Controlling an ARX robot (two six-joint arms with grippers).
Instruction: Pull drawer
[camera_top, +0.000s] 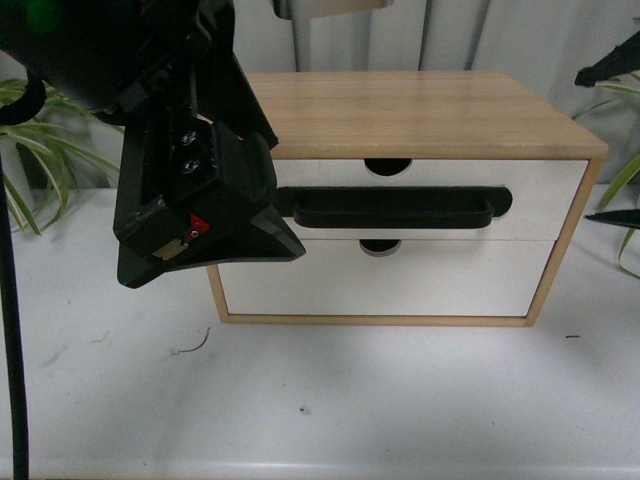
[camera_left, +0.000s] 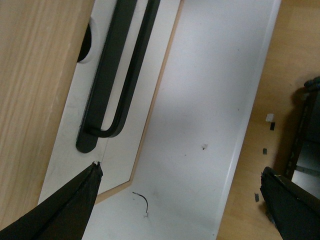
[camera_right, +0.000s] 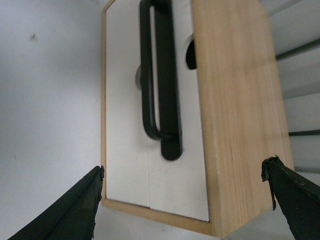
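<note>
The drawer (camera_top: 540, 195) is the upper one in a wooden cabinet (camera_top: 420, 110). It has a white front, a long black bar handle (camera_top: 395, 207) and a semicircular notch (camera_top: 387, 166). It looks flush with the cabinet. My left gripper (camera_top: 205, 215) hangs open in front of the cabinet's left end and hides that part. In the left wrist view the left gripper (camera_left: 180, 200) stands off the handle's end (camera_left: 90, 140). My right gripper (camera_right: 185, 200) is open, facing the cabinet's right end at about handle (camera_right: 160, 75) height. Its fingertips (camera_top: 612, 215) show at the picture's right edge.
A plain white lower drawer (camera_top: 400, 285) without a handle sits under the upper one. The cabinet stands on a white table (camera_top: 400, 410). Plants stand at the left (camera_top: 40, 170) and right (camera_top: 625, 180). A small wire scrap (camera_top: 195, 345) lies in front.
</note>
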